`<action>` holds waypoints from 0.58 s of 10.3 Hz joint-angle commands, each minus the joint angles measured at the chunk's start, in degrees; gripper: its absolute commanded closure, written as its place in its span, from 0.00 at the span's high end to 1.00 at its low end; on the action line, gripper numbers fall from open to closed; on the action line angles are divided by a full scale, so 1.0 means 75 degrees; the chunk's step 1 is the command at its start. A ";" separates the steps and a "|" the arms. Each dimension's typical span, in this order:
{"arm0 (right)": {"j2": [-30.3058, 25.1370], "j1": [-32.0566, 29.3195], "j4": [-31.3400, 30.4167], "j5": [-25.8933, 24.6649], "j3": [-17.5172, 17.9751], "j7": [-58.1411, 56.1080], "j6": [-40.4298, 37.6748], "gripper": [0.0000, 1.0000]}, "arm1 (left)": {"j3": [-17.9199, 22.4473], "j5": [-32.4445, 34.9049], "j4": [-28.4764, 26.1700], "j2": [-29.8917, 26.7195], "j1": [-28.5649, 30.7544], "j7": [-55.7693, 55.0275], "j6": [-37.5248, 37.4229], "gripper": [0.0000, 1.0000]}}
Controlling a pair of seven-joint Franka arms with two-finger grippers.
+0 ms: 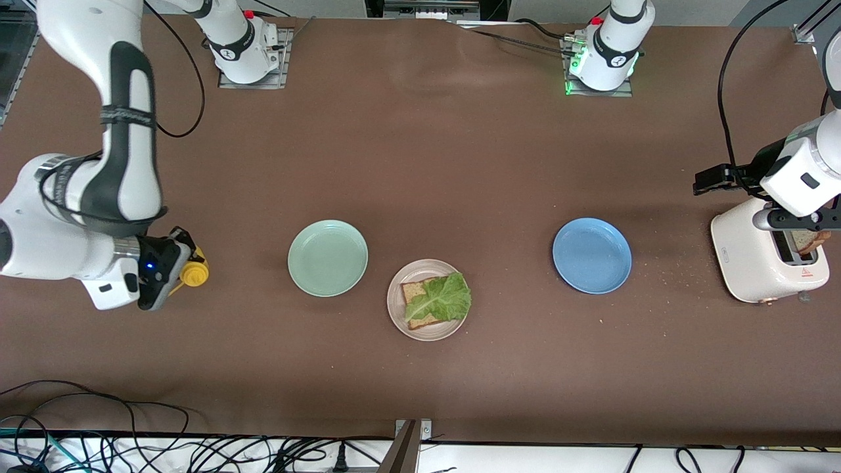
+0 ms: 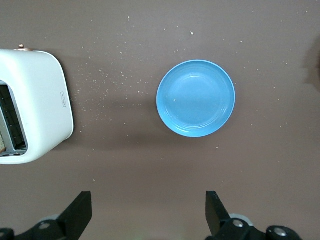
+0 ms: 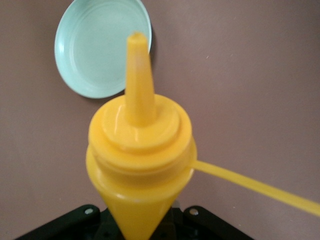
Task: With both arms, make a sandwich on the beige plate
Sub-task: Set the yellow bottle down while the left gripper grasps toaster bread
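Observation:
The beige plate [image 1: 397, 314] lies near the table's middle with one brown bread slice [image 1: 414, 292] on it and a green lettuce leaf [image 1: 444, 299] on the slice. A second bread slice [image 1: 809, 242] sticks out of the white toaster [image 1: 755, 263]. My left gripper [image 1: 798, 220] hangs over the toaster, open and empty [image 2: 148, 212]. Over the table at the right arm's end, my right gripper [image 1: 164, 266] is shut on a yellow squeeze bottle [image 1: 192, 269] [image 3: 140, 150]. The bottle's nozzle points toward the mint-green plate [image 3: 100, 45].
The mint-green plate [image 1: 327, 257] lies beside the beige plate toward the right arm's end. A blue plate [image 1: 591, 255] [image 2: 196, 98] lies toward the left arm's end, with crumbs [image 1: 677, 272] scattered between it and the toaster [image 2: 42, 100]. Cables hang along the front edge.

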 commanded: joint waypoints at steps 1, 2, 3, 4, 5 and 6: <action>-0.0455 -0.0526 -0.1120 0.0911 0.0172 -0.1861 0.0057 0.00 | 0.0053 0.0309 0.0015 0.0104 0.0070 0.0034 0.0007 1.00; -0.0455 -0.0783 -0.1483 0.1344 0.0172 -0.2647 -0.0013 0.00 | 0.0053 0.0787 0.0015 0.0290 0.0082 0.0034 -0.0004 1.00; -0.0455 -0.0971 -0.1881 0.1859 0.0172 -0.3234 -0.0153 0.00 | 0.0053 0.1337 0.0015 0.0339 0.0082 0.0034 -0.0005 1.00; -0.0455 -0.1077 -0.2187 0.2212 0.0172 -0.3739 -0.0154 0.00 | 0.0065 0.1667 0.0015 0.0374 0.0117 0.0046 -0.0005 1.00; -0.0397 -0.1194 -0.2317 0.2343 0.0183 -0.4208 -0.0142 0.00 | 0.0065 0.1868 0.0015 0.0432 0.0361 0.0173 -0.0005 1.00; -0.0338 -0.1265 -0.2469 0.2553 0.0184 -0.4712 -0.0108 0.00 | 0.0053 0.1858 0.0015 0.0456 0.0665 0.0175 -0.0005 1.00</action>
